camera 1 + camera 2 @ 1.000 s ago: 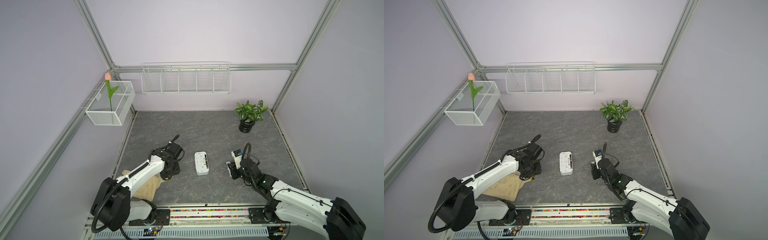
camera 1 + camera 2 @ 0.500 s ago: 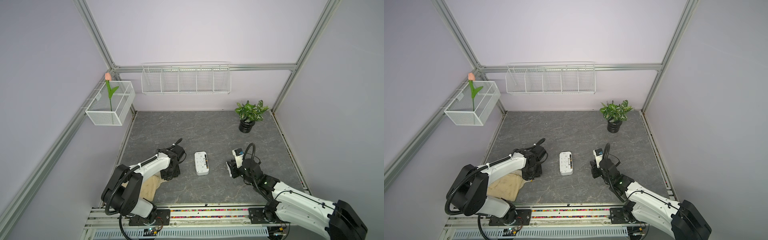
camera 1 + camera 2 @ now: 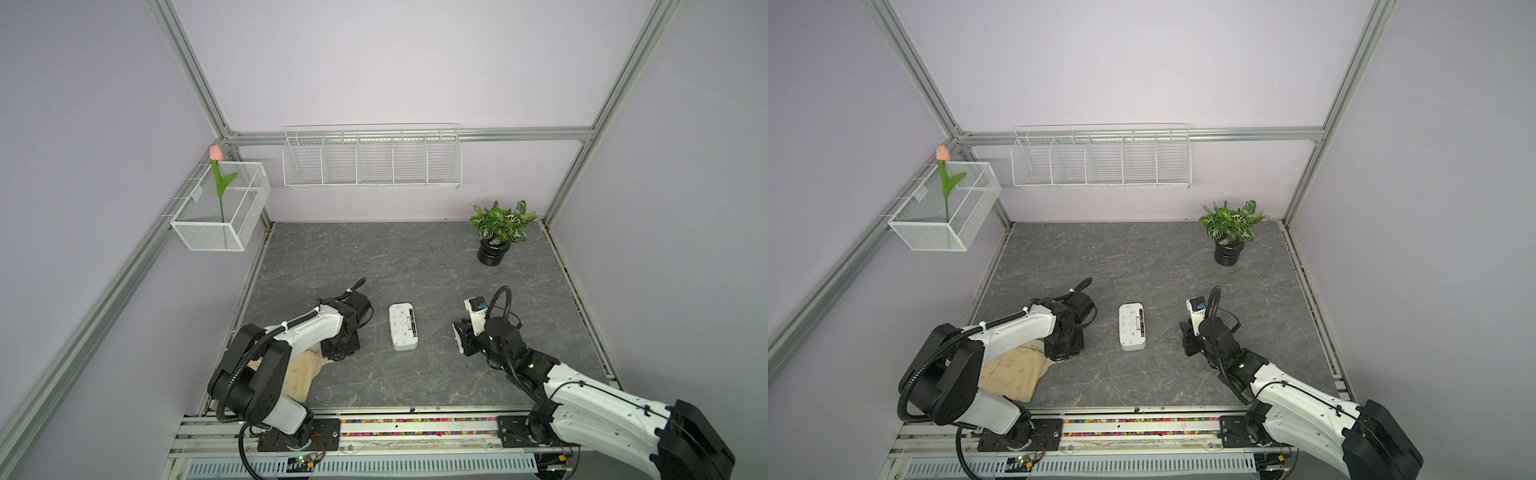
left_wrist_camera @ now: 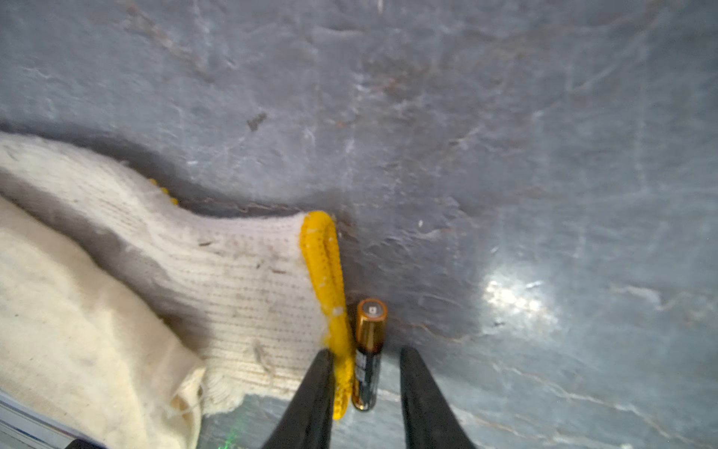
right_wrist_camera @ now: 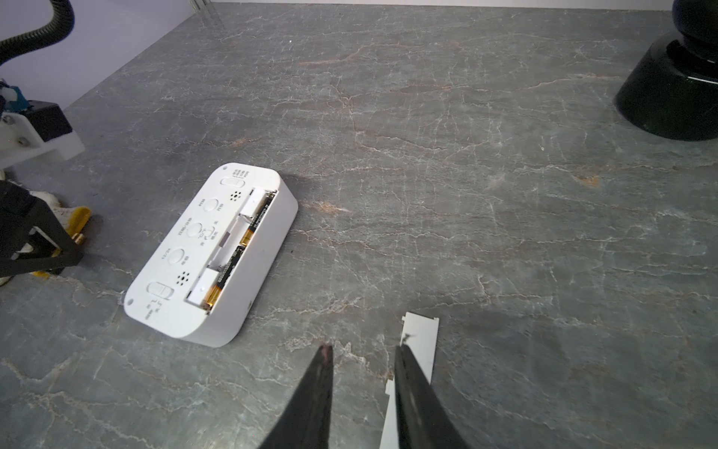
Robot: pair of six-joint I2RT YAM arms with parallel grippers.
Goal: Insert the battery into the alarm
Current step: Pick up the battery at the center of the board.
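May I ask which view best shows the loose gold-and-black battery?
Left wrist: the gold-and-black battery lies whole beside a cream knitted glove. The right wrist view shows only its tip; both top views hide it.

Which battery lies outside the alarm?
The battery lying on the table against the yellow cuff of the glove, between the parted fingers of the left gripper. The other batteries sit inside the alarm, in its open back slot.
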